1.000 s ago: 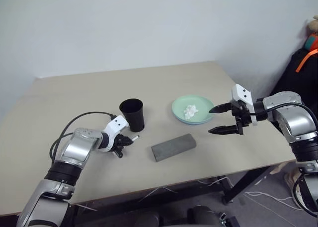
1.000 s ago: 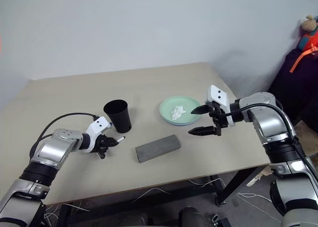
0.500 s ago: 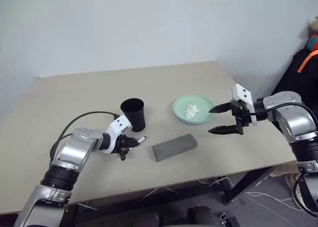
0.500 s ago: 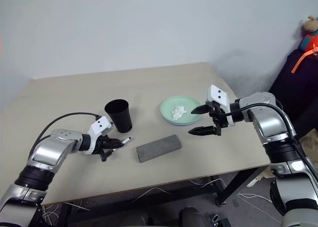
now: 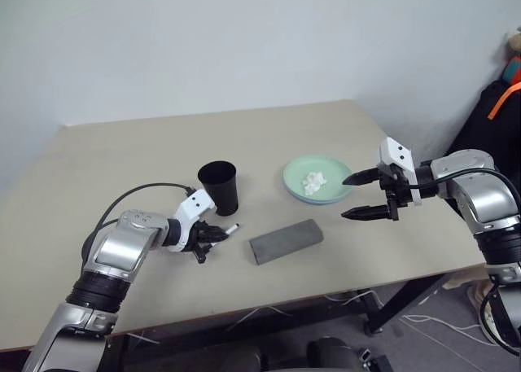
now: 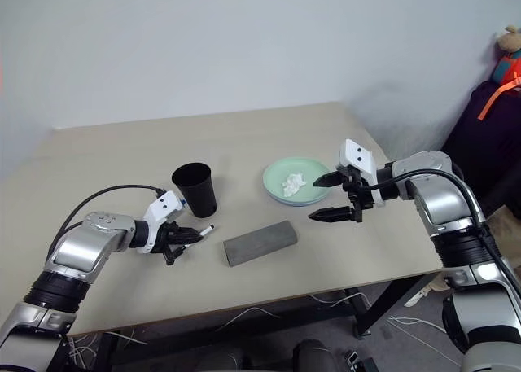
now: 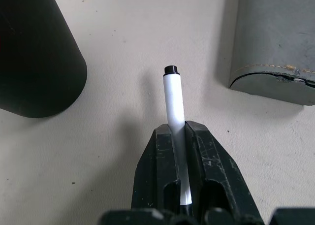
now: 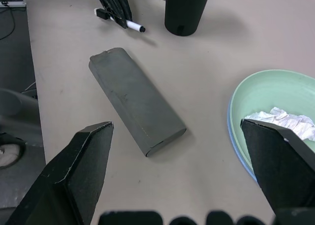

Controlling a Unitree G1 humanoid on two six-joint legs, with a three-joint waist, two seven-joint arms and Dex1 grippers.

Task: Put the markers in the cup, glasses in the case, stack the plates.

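- One slim white marker with a black tip (image 7: 173, 103) sat clamped between the two black fingers of the left gripper (image 5: 210, 237), jaws shut tight on its barrel; its free end stuck out past the fingertips.
- Landmark for everything below: the tall black tapered plastic cup (image 5: 219, 187), standing upright on the beige table (image 5: 122, 152) with its mouth open upward.
- Relative to the cup, the left gripper and its marker hung just in front of the base, on the robot's side, close but not touching.
- In the head views the marker's long axis ran roughly level, its tip pointing toward the robot's right, past the cup and not at its mouth. My judgement: the coming move turned on this, since the marker would have to rise above the rim and tip toward upright before it could drop in.
- Clearly the left arm was the nearer one to the cup.
- Well to the right of the cup, the right gripper (image 5: 364, 195) hovered with its jaws spread wide and nothing between them.
- Between the cup and that gripper lay the mint green round plate (image 5: 296, 179), with a light blue rim showing under it and a crumpled white tissue (image 5: 313, 181) on top.
- Just right of and nearer than the cup lay the grey oblong fabric-covered case (image 5: 285, 241), lid closed.
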